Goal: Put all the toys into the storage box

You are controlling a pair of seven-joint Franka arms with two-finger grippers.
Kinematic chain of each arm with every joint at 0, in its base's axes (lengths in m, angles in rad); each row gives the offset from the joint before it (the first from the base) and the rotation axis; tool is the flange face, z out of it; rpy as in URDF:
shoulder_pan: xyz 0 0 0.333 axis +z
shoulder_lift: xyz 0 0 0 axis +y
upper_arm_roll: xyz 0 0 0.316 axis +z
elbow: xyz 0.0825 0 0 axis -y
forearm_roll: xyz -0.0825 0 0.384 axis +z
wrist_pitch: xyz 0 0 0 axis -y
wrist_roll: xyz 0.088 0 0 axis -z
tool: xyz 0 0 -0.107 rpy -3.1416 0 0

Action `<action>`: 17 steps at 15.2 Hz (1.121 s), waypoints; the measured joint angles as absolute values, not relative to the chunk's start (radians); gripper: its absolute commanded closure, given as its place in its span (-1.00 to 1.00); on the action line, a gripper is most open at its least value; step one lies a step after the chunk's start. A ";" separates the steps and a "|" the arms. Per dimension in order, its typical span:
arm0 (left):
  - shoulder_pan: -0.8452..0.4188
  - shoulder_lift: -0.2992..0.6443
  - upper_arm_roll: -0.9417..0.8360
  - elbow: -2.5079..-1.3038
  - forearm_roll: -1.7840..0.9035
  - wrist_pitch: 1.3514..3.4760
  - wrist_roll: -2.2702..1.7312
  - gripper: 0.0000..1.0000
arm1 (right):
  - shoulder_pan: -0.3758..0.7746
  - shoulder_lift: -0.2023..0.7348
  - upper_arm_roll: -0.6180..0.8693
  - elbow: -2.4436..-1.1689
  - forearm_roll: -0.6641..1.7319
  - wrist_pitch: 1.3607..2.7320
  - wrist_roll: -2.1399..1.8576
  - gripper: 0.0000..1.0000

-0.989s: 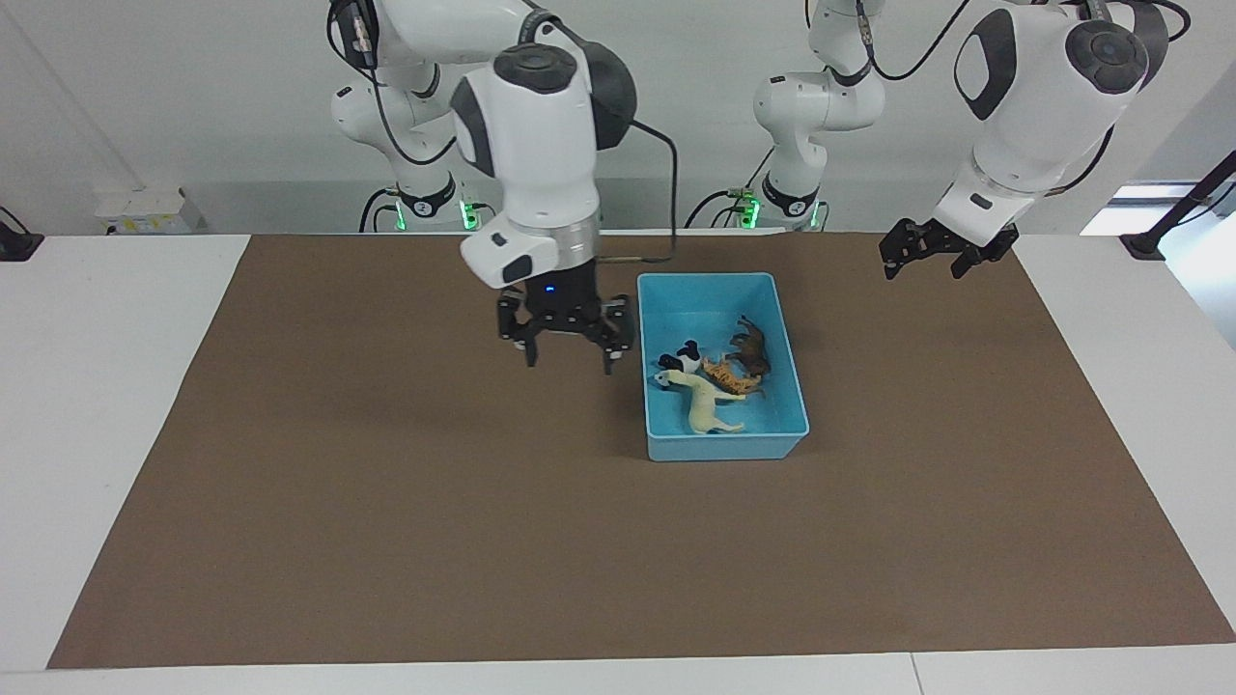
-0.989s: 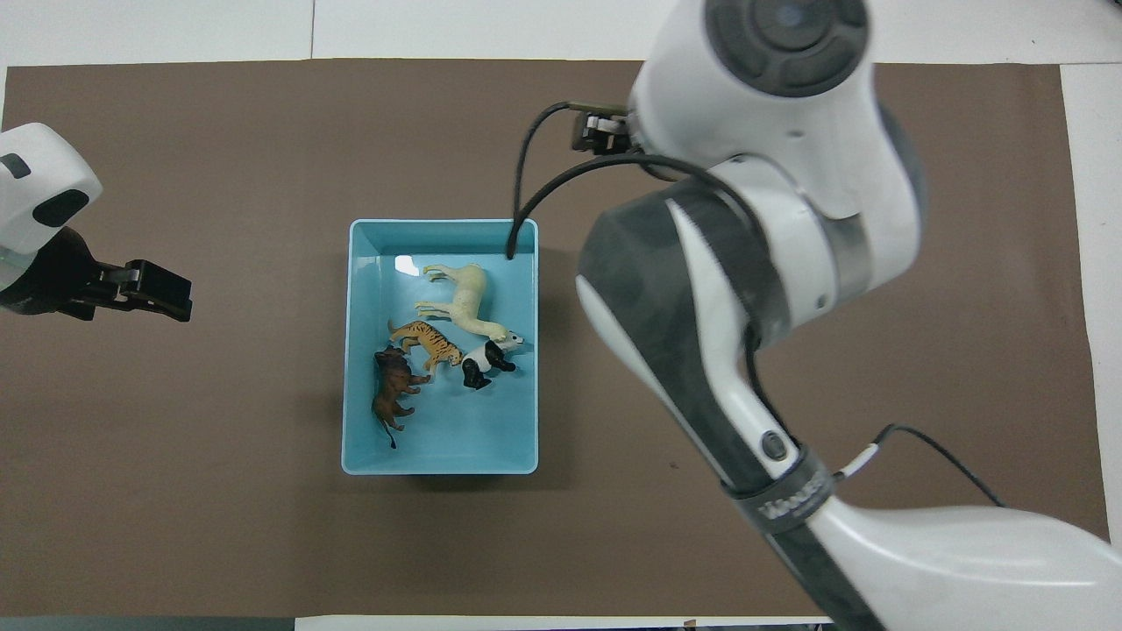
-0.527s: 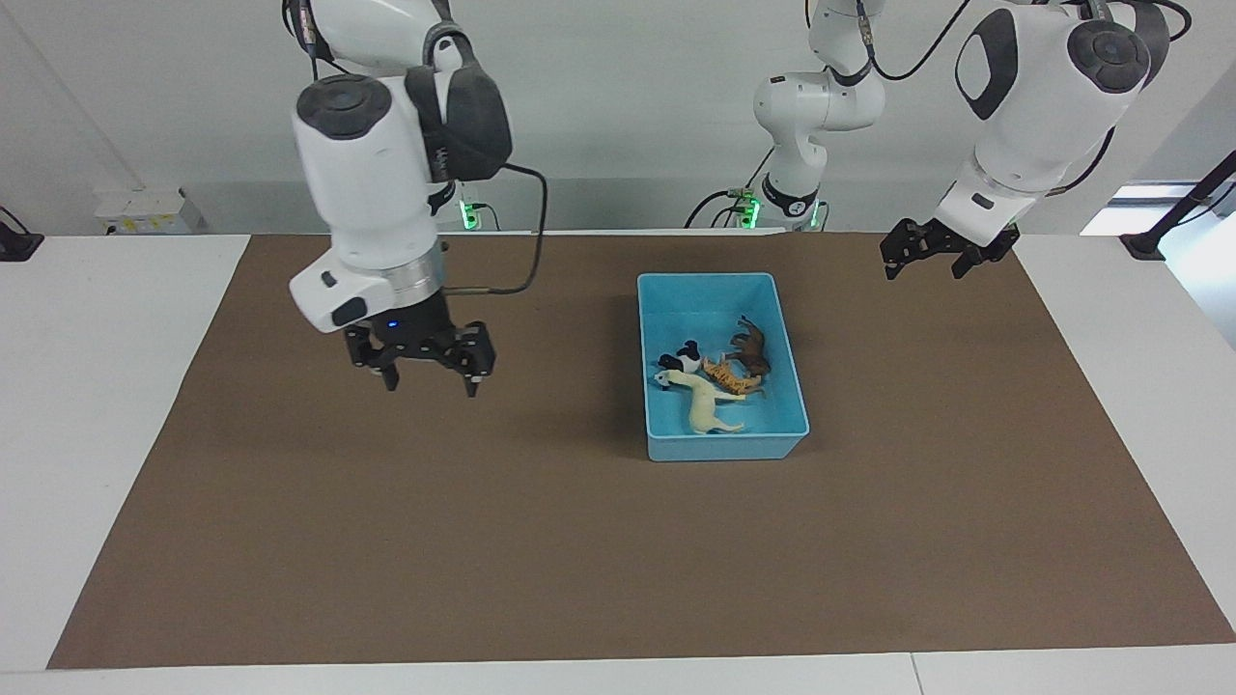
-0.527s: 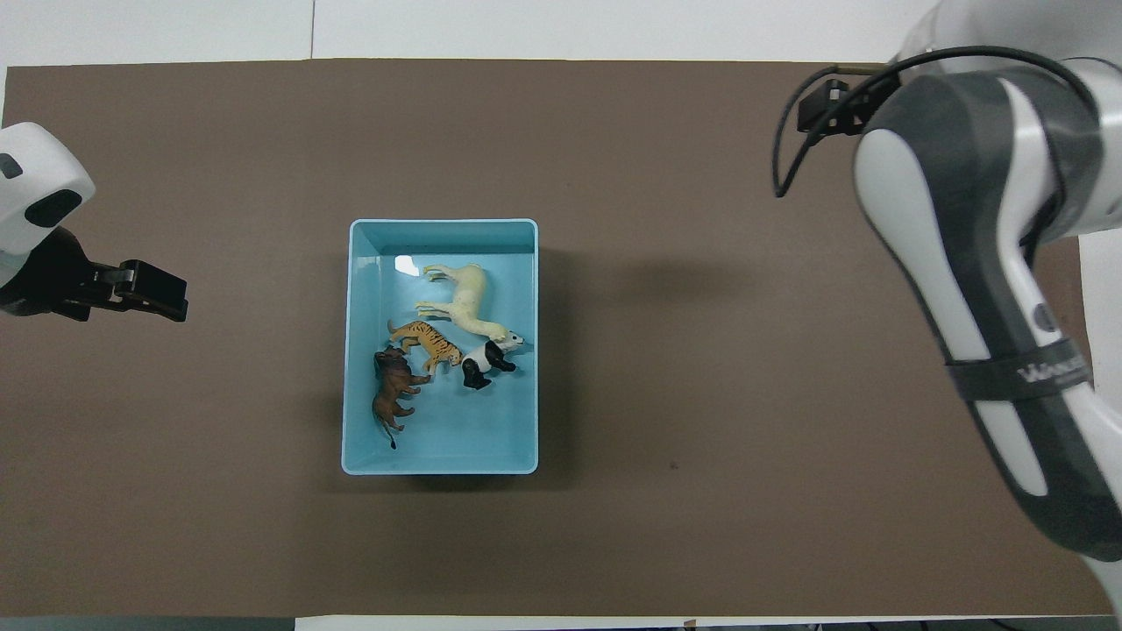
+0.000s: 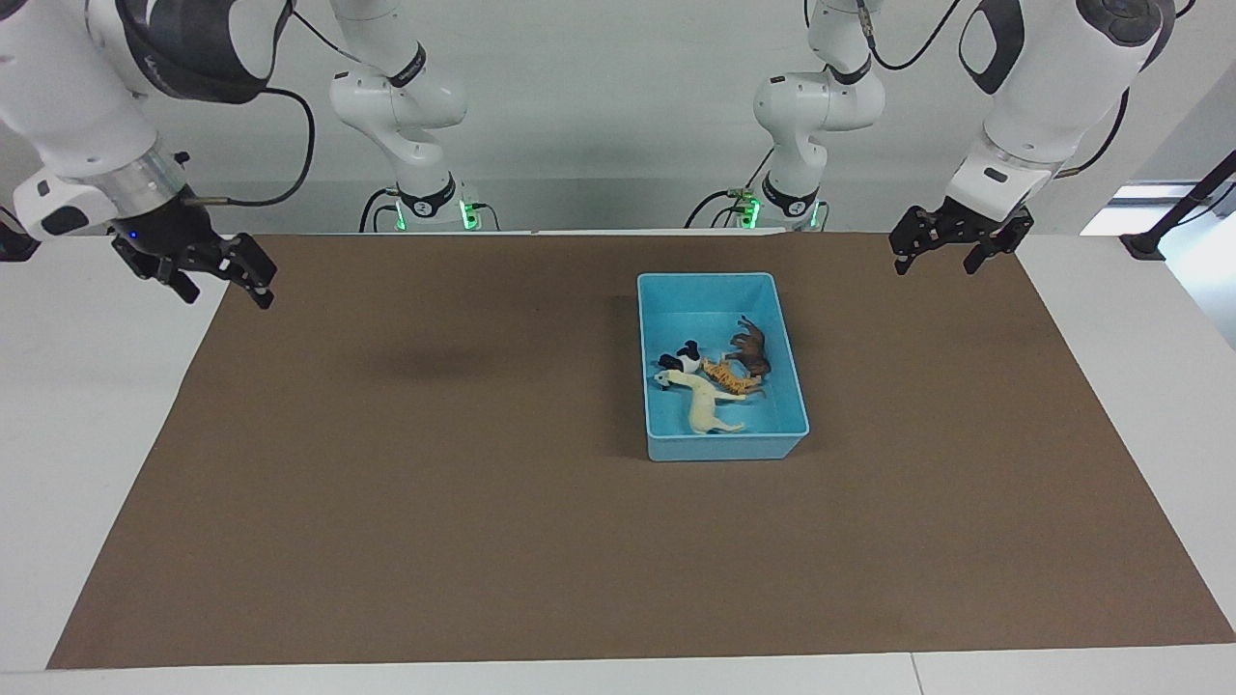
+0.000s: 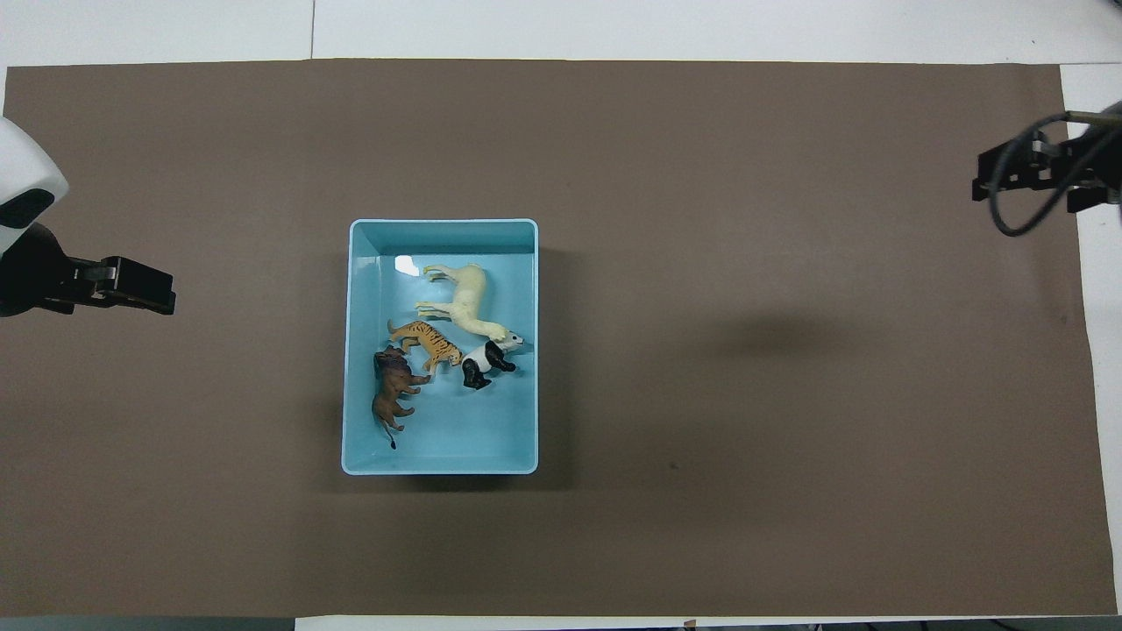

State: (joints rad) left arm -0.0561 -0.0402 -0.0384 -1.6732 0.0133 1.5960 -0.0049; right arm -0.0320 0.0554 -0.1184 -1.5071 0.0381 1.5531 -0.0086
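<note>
The light blue storage box [image 5: 719, 448] stands on the brown mat, toward the left arm's end of the middle; it also shows in the overhead view [image 6: 438, 470]. Inside it lie the cream-white horse [image 5: 702, 403] [image 6: 470, 302], the orange striped tiger [image 5: 729, 376] [image 6: 429, 340], the black-and-white panda [image 5: 684, 359] [image 6: 485, 361] and the dark brown animal [image 5: 751, 347] [image 6: 392, 391]. My right gripper [image 5: 224, 294] [image 6: 986, 175] is open and empty, raised over the mat's edge at the right arm's end. My left gripper [image 5: 933, 267] [image 6: 162, 294] is open and empty, raised over the mat at the left arm's end.
The brown mat [image 5: 483, 483] covers most of the white table [image 5: 87, 386]. A small white carton [image 5: 145, 208] sits off the table near the right arm's base. A black stand [image 5: 1173, 217] is at the left arm's end.
My right gripper has swung away from beside the box to the mat's edge at the right arm's end, still open. The left gripper shifted slightly. The toys have not moved.
</note>
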 measured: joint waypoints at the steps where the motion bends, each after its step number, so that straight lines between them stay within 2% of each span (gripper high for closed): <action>1: -0.056 -0.039 -0.038 -1.674 0.013 1.597 -0.005 -1.00 | -0.039 0.028 -0.109 -1.513 0.038 1.521 -0.009 -1.00; 4: -0.056 -0.034 -0.038 -1.674 0.013 1.599 -0.005 -1.00 | -0.057 -0.016 -0.070 -1.535 0.001 1.488 -0.016 -1.00; 10: -0.056 -0.028 -0.039 -1.675 0.013 1.599 -0.005 -1.00 | -0.063 -0.003 -0.060 -1.627 -0.034 1.592 -0.046 -1.00; 17: -0.057 -0.028 -0.045 -1.675 0.012 1.598 -0.005 -1.00 | -0.063 -0.003 -0.057 -1.630 -0.034 1.592 -0.046 -1.00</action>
